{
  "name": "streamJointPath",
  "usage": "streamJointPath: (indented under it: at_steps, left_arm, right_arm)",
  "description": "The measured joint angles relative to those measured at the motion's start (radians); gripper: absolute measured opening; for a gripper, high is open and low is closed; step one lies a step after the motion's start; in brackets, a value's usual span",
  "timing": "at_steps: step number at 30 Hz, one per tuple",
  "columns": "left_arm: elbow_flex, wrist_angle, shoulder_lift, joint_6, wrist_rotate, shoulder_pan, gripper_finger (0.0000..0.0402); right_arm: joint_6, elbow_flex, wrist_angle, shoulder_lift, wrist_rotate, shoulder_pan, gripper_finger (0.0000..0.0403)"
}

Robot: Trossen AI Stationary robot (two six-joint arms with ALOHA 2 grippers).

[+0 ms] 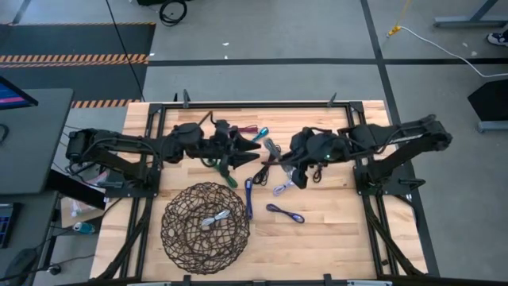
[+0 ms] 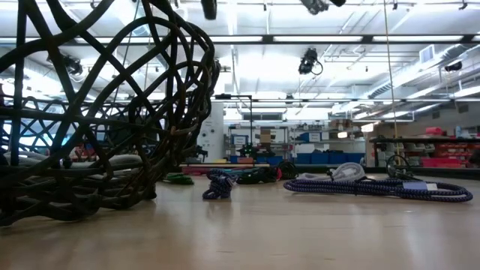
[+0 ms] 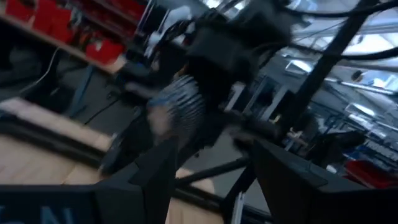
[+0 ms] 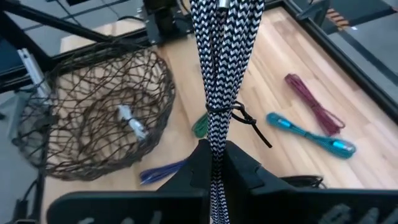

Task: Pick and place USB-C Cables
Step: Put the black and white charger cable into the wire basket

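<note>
Seen from above: a pale wooden table (image 1: 333, 238) edged by a black metal frame, with two dark robot arms reaching in from either side toward the far middle. Right gripper (image 4: 214, 163) clamped shut on a black-and-white zigzag-braided cable bundle (image 4: 219, 81), tied at its middle with a thin black twist tie and lifted above the table. Left gripper (image 1: 238, 152) lifted over the table's far centre, its two dark fingers (image 3: 155, 174) spread apart with nothing between them. Nearer the front, left of centre, a large round dark wire-mesh basket (image 1: 184, 238) holding one light grey coiled cable (image 1: 213, 218). Loose on the wood, outside the basket: a maroon cable (image 4: 314, 109) and a shiny teal cable (image 4: 308, 134) lying just beside each other near the far edge, a green bundle (image 1: 228, 179) under the left arm, a dark blue-purple cable (image 1: 248, 197) just beside the basket's rim, and a purple cable (image 1: 284, 213) right of it. At table level, the basket's weave looming large on the left, a warehouse-like room with shelving blurred behind.
</note>
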Motion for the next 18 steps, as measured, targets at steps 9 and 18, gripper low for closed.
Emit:
streamJointPath:
  at_steps: [9,18]
  left_arm:
    - [0.000,-0.010,0.030,0.037,-0.021,0.008,0.0217]
    - [0.000,0.021,0.087,0.037,-0.038,0.041,0.0217]
  right_arm:
    - [-0.074,0.000,0.105,0.051,-0.069,-0.045,0.0019]
    - [-0.085,-0.001,0.134,0.082,-0.103,-0.059,0.0019]
